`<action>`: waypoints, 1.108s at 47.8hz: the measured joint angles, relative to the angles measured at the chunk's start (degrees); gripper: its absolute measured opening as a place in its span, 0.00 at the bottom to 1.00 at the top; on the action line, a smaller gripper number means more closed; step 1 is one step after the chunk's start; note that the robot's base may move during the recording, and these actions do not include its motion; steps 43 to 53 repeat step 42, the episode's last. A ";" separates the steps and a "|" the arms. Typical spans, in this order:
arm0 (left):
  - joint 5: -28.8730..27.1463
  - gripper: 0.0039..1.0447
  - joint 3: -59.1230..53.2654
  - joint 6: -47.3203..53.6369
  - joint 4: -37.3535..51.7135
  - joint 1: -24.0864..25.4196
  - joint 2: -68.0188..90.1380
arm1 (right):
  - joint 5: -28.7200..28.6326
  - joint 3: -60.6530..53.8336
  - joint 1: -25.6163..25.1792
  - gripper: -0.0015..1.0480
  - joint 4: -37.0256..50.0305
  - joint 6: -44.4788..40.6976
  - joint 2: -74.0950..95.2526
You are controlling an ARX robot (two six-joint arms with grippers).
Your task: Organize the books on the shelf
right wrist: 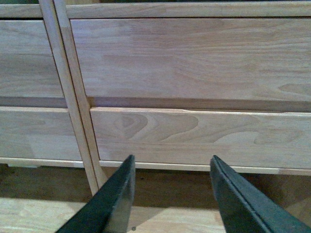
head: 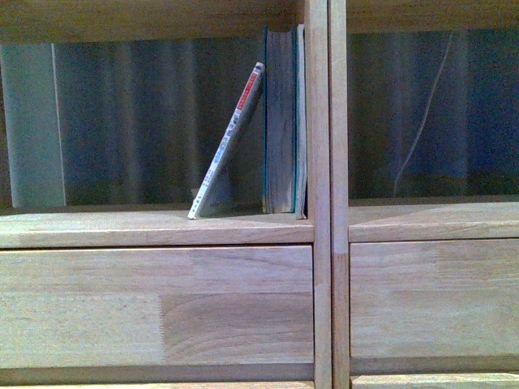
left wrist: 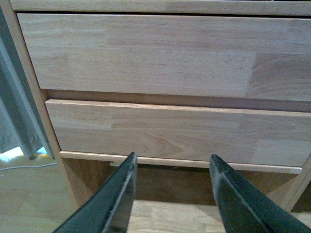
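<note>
White-spined softcover [head: 229, 144] aslant against upright teal book [head: 281, 121], open compartment [head: 122, 121] leftward.

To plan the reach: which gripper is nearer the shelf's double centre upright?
Right. The right gripper is low, just beside the upright; the left gripper faces drawers further away.

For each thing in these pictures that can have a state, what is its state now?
Thin white-spined softcover book: tilted, top leaning on the teal book.
Thick teal-covered book: upright beside the centre upright.
Light-wood drawer fronts: closed.
Left tool: open, empty.
Right tool: open, empty.
</note>
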 joint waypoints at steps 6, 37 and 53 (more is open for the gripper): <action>0.00 0.82 0.02 0.00 0.00 0.00 0.00 | 0.00 0.00 0.00 0.73 0.00 0.00 0.00; 0.00 0.93 0.00 0.00 0.00 0.00 0.00 | 0.00 0.00 0.00 0.93 0.00 0.00 0.00; 0.00 0.93 0.02 0.00 0.00 0.00 0.00 | 0.00 0.00 0.00 0.93 0.00 0.00 0.00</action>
